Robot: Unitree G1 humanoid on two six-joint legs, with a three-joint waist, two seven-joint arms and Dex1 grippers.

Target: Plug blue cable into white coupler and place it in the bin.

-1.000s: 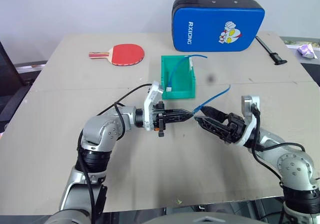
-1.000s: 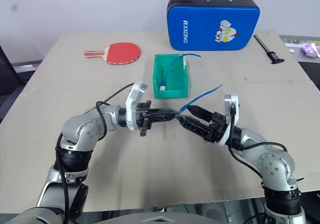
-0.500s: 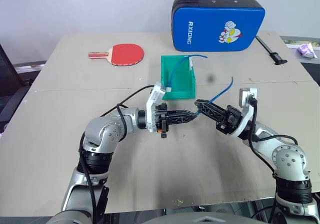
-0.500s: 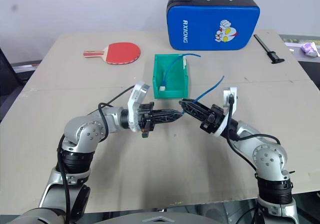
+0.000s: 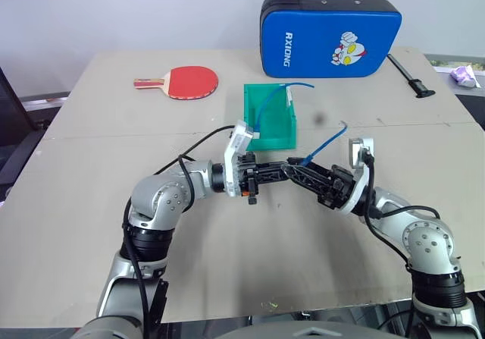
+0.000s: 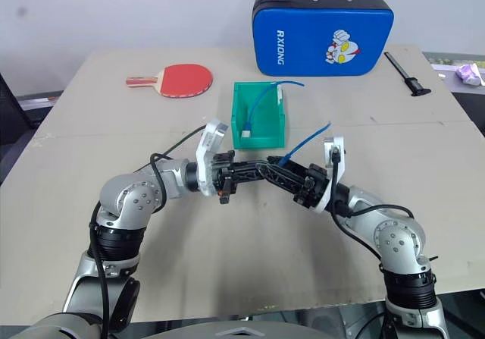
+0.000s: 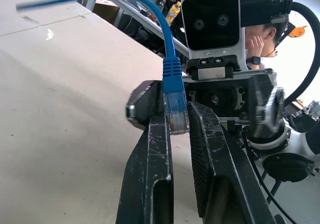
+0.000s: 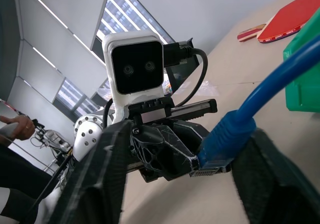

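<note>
The two grippers are met tip to tip above the worktop [image 5: 91, 225], just in front of the green bin [image 5: 282, 134]; the blue cable is being regripped between them, it is judged.

The blue cable [image 5: 324, 143] is seen rising from the meeting point and curving up and away toward the right arm; in the left wrist view its clear-blue plug [image 7: 175, 111] is pinched between the two black fingers of the left gripper [image 5: 284, 171], so the jaws of that gripper are clamped on the plug end of the blue cable.

In the right wrist view the plug [image 8: 216, 156] is seen between the two wide black fingers of the right gripper [image 5: 292, 174]; its jaws are held apart, one finger on each side, and no touch on the plug can be made out.

The white coupler cannot be made out between the fingertips, and the plug is not in yet.

A second blue cable with a white block [image 5: 258, 135] is lying in the bin already.

Next, the plug has to be lined up straight with the socket hole and pushed gently until it is seated; a tilt would make it jam, it is thought; then the joined pair has to be carried over the near wall of the bin and let go inside.
</note>
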